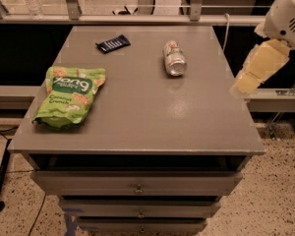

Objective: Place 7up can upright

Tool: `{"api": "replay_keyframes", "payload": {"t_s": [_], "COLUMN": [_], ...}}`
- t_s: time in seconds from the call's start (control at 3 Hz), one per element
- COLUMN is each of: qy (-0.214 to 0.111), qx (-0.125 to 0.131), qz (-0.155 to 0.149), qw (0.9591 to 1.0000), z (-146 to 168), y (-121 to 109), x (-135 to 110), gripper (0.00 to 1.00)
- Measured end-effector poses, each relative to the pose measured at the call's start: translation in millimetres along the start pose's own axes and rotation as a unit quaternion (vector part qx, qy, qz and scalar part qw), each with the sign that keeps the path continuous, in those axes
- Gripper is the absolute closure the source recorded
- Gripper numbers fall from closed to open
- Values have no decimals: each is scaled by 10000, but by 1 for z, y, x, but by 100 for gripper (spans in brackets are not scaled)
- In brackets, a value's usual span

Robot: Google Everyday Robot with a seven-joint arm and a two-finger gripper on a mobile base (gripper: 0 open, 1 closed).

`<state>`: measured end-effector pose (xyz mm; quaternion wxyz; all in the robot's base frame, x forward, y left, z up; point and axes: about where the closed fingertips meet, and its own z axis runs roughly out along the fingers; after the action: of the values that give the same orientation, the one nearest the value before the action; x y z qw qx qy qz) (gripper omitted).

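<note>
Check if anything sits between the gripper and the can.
Nothing visible. The gripper hangs past the table at its right edge; the can lies on its side near the back, only bare surface between them. The snack bag and dark packet lie further left.

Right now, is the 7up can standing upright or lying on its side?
On its side: the 7up can lies lengthwise on the table, one shiny end facing the camera. The gripper hangs beyond the table's right edge.
</note>
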<state>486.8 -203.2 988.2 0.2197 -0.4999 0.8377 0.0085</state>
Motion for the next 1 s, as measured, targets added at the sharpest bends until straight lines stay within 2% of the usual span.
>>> {"api": "replay_keyframes", "payload": {"t_s": [0.33, 0.67, 1.0], "qy": [-22, -30, -30], "qx": [133, 128, 128], "qz": [881, 1333, 1333], "qw": [9960, 9910, 9910], "z": [17, 18, 18], "y": [-23, -23, -23], "x": [-5, -6, -6], "gripper": [0, 0, 0]}}
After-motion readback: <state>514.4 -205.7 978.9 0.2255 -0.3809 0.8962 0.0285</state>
